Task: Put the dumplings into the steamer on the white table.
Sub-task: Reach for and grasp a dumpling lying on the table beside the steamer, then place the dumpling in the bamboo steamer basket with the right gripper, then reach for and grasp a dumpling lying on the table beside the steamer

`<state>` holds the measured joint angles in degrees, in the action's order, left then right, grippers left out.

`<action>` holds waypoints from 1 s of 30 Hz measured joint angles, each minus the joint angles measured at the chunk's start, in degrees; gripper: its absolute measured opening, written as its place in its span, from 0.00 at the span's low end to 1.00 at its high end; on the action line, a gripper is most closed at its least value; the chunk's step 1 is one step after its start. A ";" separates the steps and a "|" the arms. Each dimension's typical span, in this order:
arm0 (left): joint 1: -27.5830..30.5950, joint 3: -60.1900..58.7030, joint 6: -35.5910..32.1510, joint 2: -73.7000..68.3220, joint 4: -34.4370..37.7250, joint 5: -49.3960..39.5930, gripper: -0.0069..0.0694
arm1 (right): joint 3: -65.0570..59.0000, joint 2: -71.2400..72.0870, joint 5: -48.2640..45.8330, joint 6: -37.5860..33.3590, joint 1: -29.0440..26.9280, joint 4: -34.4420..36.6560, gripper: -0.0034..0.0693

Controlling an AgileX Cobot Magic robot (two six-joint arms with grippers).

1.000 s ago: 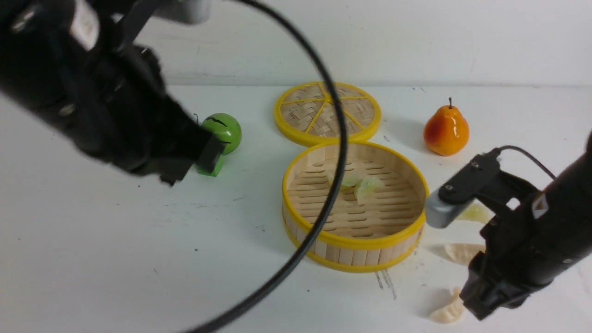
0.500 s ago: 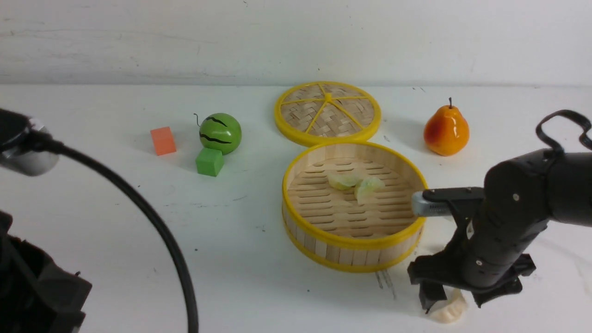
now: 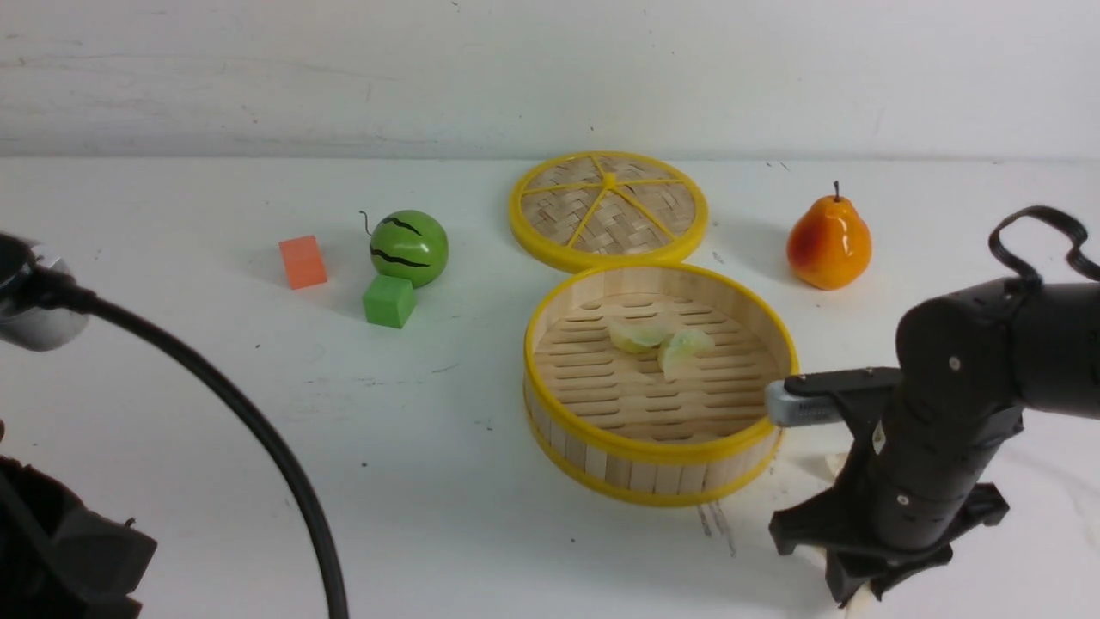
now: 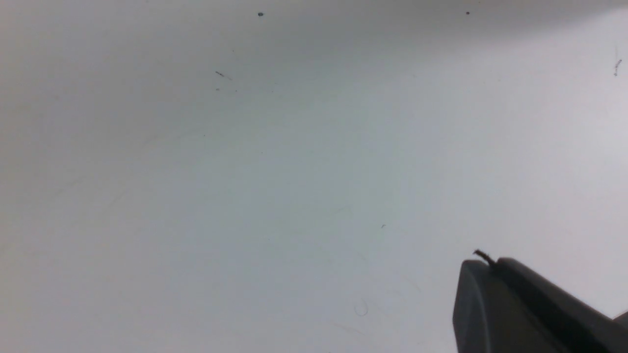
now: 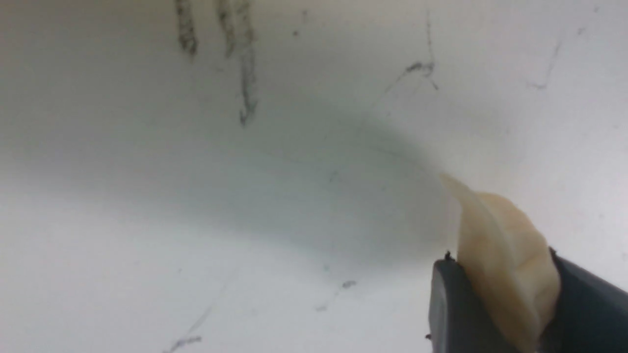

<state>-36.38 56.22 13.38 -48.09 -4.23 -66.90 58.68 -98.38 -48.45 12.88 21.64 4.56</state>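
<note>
Clamped between both fingers of the right pincer (image 5: 500,274): one cream dumpling (image 5: 495,245), its pointed end poking out past the tips. Down close to the white surface (image 5: 245,220), just right of the steamer (image 3: 657,447), toward the robot. On the steamer's slatted floor, well apart from that pincer: two greenish dumplings (image 3: 636,337). Of the left pincer (image 4: 510,304), only one finger in view; spread impossible to tell.

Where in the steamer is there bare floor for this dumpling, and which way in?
The steamer's near and left floor is bare; two dumplings lie together toward the far side. Behind it the lid crowds the rim. The right gripper, shut on a dumpling, probably enters freely over the near-right rim.
</note>
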 joint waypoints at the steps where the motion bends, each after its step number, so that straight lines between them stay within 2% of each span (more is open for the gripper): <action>1: 0.00 0.00 0.00 0.00 -0.13 0.00 0.07 | 1.23 0.94 -1.22 -1.67 0.00 0.26 0.33; 11: 0.00 0.00 0.00 0.00 -0.37 1.18 0.07 | 23.07 2.13 -8.07 -6.69 1.56 2.04 0.33; 18: 0.00 0.00 0.00 0.00 1.25 1.33 0.07 | 39.67 -12.42 -8.95 -7.01 7.70 1.19 0.33; 28: 0.00 0.00 0.00 0.00 2.07 -0.91 0.07 | 52.63 -28.34 -8.95 -7.01 8.75 -1.26 0.33; 30: 0.00 0.00 0.00 0.00 2.07 -1.05 0.07 | 53.52 -29.91 -8.95 -7.01 8.75 -1.91 0.36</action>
<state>-36.38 56.22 13.38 -48.09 -2.16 -67.95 112.20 -128.29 -57.40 5.86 30.39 2.65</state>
